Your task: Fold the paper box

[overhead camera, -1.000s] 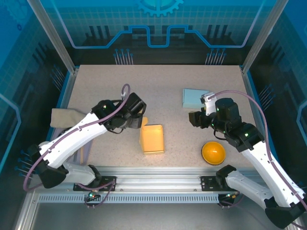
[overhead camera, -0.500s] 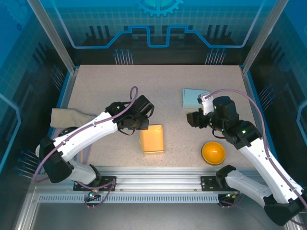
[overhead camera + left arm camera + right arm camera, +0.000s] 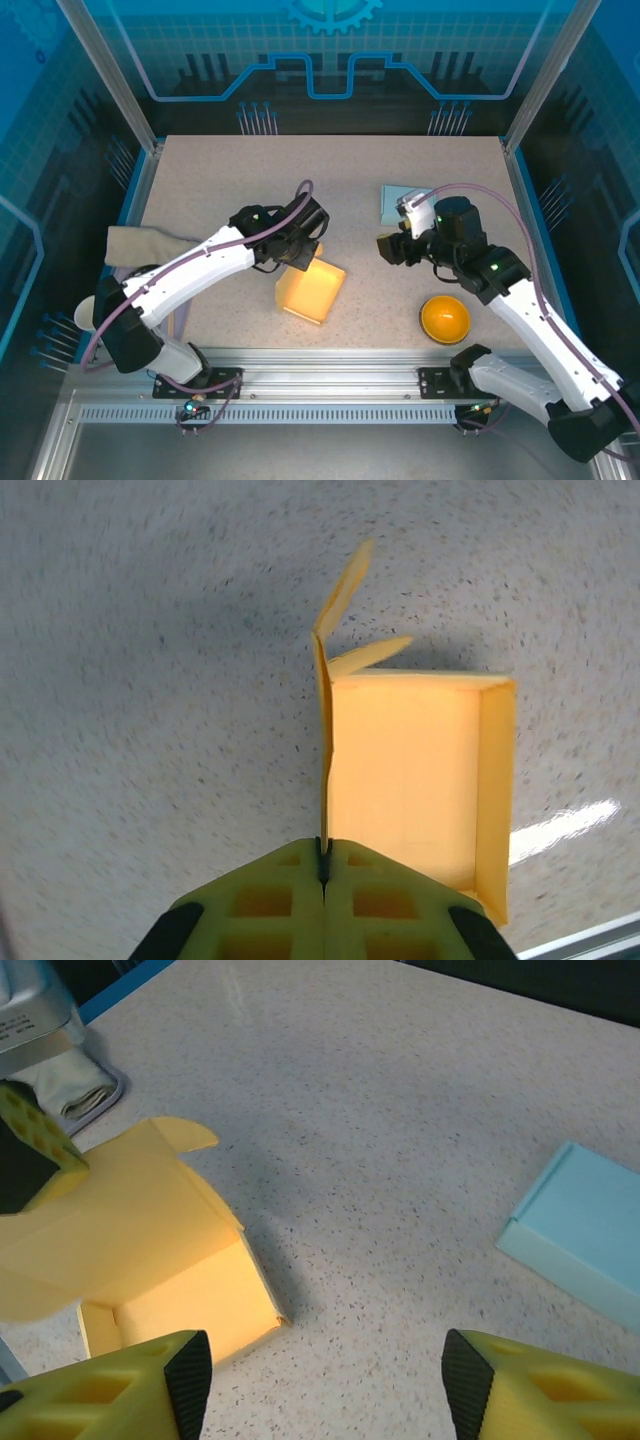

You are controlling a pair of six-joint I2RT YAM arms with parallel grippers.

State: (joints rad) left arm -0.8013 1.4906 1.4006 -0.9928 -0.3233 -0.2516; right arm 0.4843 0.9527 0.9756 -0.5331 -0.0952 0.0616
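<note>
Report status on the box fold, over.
Left gripper shut on yellow paper box raised lid. Right gripper open, off the box. Light blue box lies apart, not in the way.

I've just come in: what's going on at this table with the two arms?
The left gripper is shut on the raised lid of the open yellow paper box. The box's end flaps stand loose, so the folding isn't finished. The right gripper hangs open to the box's right, apart from it, holding nothing. A light blue box lies farther back.
</note>
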